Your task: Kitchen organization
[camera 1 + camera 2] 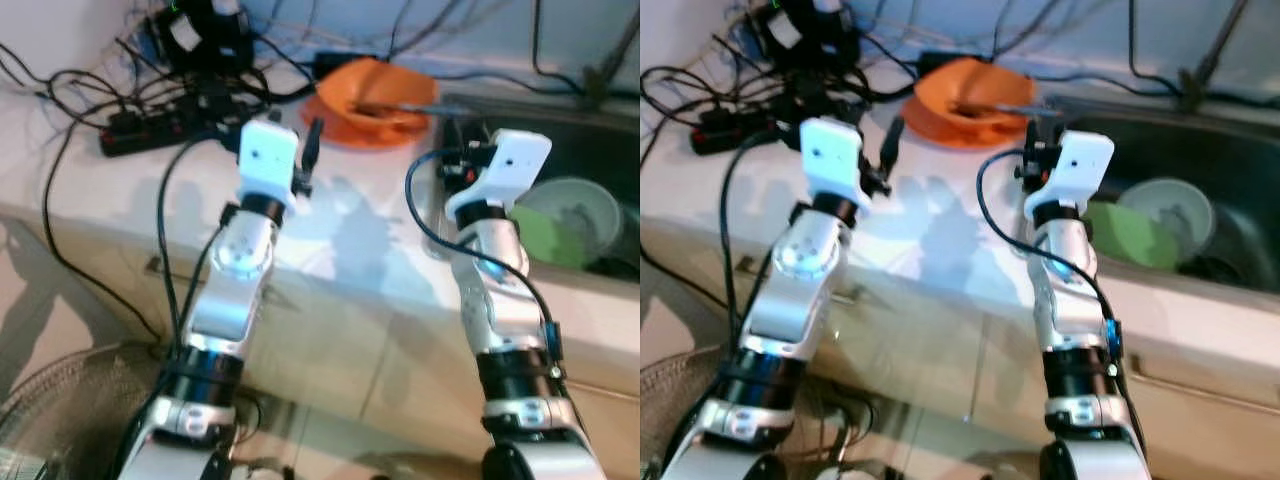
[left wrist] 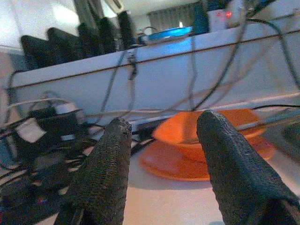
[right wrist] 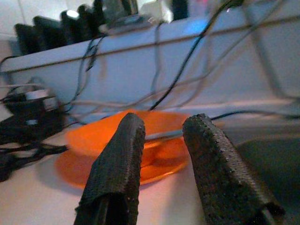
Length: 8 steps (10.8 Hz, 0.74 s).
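Nothing was tidied yet: my left claw (image 2: pixel 161 173) and right claw (image 3: pixel 164 164) hovered empty, fingers apart, while the orange bowl (image 1: pixel 375 100) sat at the table's (image 1: pixel 350 250) back edge, beside the sink (image 1: pixel 590 140).

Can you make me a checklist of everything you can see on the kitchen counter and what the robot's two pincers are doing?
Surface: pale countertop with a dark sink set in at the robot's right.
Job's things: orange bowl sitting on an orange plate at the back of the counter, a utensil lying in the bowl; pale green bowl and green item down in the sink.
Clutter: black power strip and plugs at the back left.
Grippers: left pincer open, empty, above the counter, pointing at the orange bowl; right pincer open, empty, near the sink edge.
Cables: black tangle at back left; more hang down the wall.
Surroundings: cabinet fronts below; fan grille on the floor.
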{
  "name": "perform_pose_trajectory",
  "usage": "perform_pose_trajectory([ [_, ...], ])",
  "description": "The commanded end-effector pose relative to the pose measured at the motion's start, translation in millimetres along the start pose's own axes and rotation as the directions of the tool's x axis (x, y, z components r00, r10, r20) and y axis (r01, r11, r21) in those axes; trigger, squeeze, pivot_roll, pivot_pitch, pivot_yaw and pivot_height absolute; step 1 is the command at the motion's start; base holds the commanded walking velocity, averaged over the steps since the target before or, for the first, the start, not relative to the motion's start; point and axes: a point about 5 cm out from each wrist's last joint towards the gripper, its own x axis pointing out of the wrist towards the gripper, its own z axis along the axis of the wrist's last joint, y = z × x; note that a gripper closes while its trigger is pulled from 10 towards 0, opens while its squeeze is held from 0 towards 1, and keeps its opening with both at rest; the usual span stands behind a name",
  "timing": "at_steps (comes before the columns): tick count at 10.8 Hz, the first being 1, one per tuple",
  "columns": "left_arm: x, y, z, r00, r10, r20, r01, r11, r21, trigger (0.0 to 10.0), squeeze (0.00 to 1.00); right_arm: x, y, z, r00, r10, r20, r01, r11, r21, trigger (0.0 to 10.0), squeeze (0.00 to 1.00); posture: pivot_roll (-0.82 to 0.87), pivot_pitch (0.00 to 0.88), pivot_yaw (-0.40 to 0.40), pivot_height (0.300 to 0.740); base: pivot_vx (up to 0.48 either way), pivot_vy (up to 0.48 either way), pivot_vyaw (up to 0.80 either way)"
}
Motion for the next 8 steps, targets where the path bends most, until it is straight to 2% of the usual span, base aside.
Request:
perform_pose_trajectory([
  [1, 0.7, 2.5, 1.3, 1.0, 0.006, 0.002, -0.006, 1.0, 0.001, 10.0, 0.0, 1.9, 5.0, 0.5, 1.0, 0.012, -0.003, -0.012, 1.0, 0.006, 10.0, 0.0, 0.08, 0.088, 0.029, 0.74, 0.307, 0.0, -0.41],
  [8, -0.7, -0.7, 2.7, 1.0, -0.018, 0.006, 0.019, 1.0, -0.004, 10.0, 0.0, 0.4, 5.2, 0.3, 1.0, 0.012, 0.003, -0.012, 1.0, 0.008, 10.0, 0.0, 0.08, 0.095, 0.032, 0.74, 0.308, 0.0, 0.0],
])
